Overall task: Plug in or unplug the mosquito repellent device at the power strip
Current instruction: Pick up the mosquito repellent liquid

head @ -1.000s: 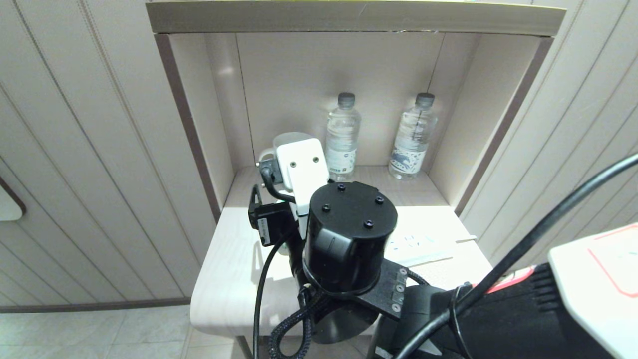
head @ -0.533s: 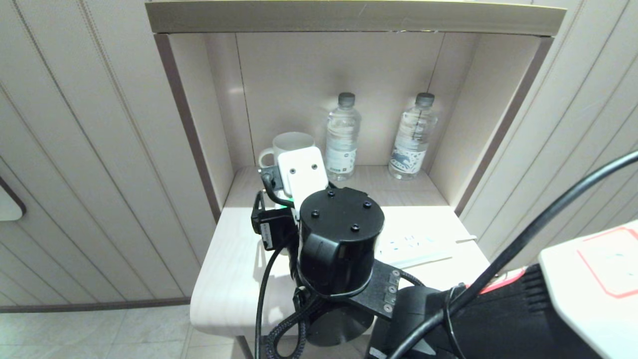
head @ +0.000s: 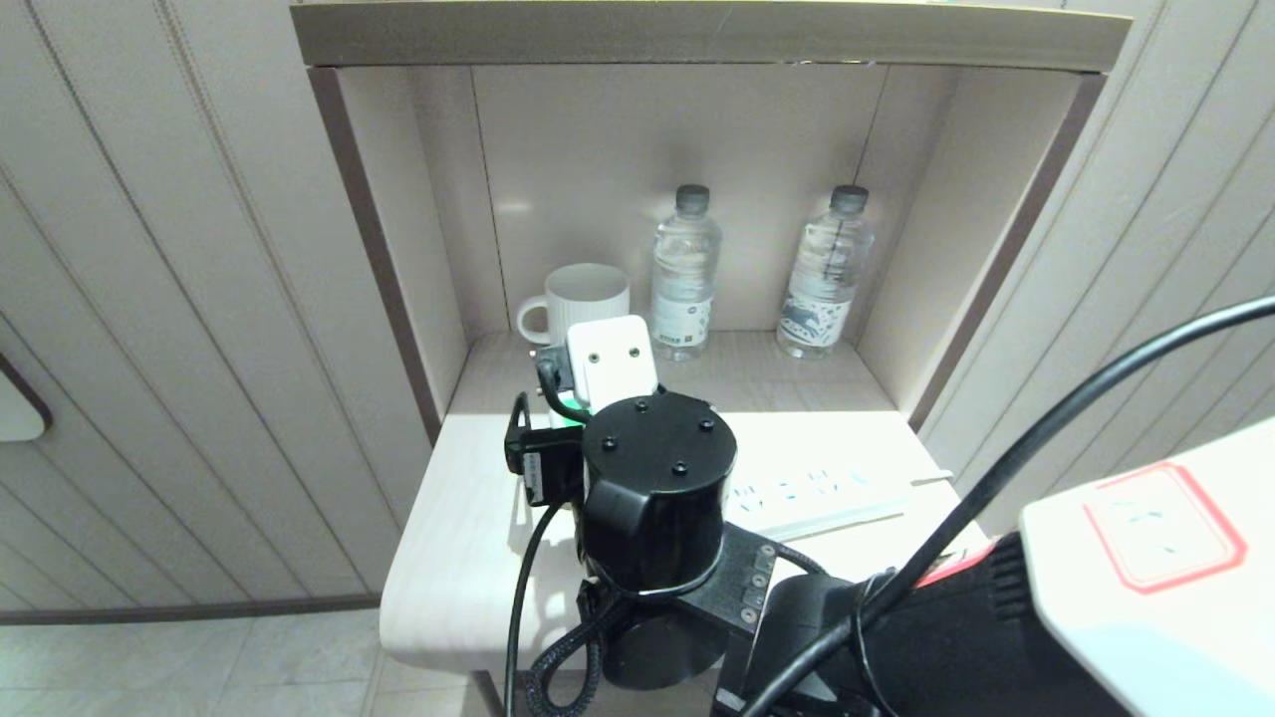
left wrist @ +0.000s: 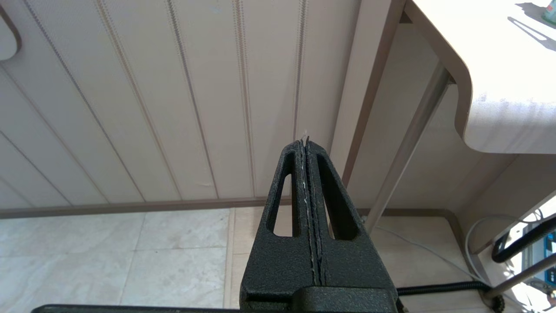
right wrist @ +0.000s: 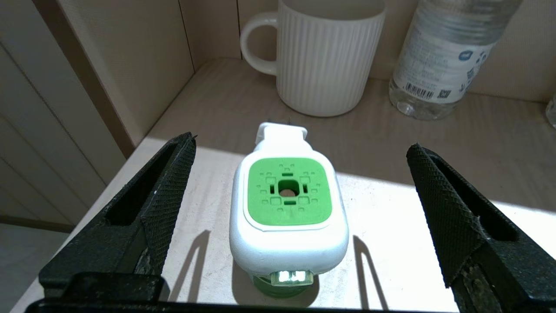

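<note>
I note the right arm has lowered slightly over the last second, right gripper (right wrist: 299, 213) spread wide and empty around the device (right wrist: 289, 213), which stands unplugged on the table (head: 458, 558), left of the strip (head: 817, 493); left gripper (left wrist: 307, 148) clenched, parked.

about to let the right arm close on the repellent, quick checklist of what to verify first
1. Right gripper jaws wide open: ok.
2. Mosquito repellent device centred between the jaws, touching neither: ok.
3. Device standing on the table, green face up, not plugged in: ok.
4. Mug and water bottle stand behind the device, apart from it: ok.
5. Power strip outlets free on the table: ok.
6. Left gripper shut, parked beside the table: ok.
</note>
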Controlling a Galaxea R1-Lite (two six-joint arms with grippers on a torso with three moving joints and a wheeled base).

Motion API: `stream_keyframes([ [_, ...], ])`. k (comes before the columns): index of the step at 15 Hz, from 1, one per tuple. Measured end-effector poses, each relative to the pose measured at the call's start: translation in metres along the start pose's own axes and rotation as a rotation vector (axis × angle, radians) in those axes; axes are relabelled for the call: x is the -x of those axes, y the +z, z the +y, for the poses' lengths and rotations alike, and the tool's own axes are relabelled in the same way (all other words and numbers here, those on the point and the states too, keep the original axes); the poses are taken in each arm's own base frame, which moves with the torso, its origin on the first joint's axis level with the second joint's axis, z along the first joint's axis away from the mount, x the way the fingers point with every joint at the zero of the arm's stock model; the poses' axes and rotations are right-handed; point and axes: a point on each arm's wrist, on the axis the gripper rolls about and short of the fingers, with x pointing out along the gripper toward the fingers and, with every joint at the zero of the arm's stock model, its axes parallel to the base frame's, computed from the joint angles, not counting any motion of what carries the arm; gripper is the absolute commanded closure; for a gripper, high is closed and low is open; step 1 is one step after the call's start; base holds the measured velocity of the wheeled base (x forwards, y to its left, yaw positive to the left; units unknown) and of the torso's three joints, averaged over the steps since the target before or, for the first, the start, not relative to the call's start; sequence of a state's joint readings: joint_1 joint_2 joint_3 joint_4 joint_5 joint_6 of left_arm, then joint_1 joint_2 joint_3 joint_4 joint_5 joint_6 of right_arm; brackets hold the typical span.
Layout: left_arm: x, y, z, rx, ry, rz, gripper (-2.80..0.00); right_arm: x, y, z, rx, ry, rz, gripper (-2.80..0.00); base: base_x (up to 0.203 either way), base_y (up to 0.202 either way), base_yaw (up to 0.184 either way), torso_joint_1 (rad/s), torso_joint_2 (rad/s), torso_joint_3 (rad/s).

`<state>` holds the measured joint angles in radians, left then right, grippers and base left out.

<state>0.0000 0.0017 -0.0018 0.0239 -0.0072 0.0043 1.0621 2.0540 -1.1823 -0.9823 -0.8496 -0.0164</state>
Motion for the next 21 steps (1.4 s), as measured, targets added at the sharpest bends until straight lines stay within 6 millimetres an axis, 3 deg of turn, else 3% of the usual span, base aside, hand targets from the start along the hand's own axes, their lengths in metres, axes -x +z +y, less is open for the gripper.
stream_keyframes([
  [9, 0.0, 0.0, 0.0, 0.0, 0.0, 0.0, 0.0, -0.013, -0.015, -0.002, 0.01, -0.02, 0.013, -2.8, 0.0, 0.0, 0.0, 0.0, 0.0, 0.0],
  [21, 0.0, 0.0, 0.0, 0.0, 0.0, -0.001, 0.0, -0.018, -0.013, 0.0, 0.05, 0.019, -0.013, -2.8, 0.0, 0.0, 0.0, 0.0, 0.0, 0.0],
])
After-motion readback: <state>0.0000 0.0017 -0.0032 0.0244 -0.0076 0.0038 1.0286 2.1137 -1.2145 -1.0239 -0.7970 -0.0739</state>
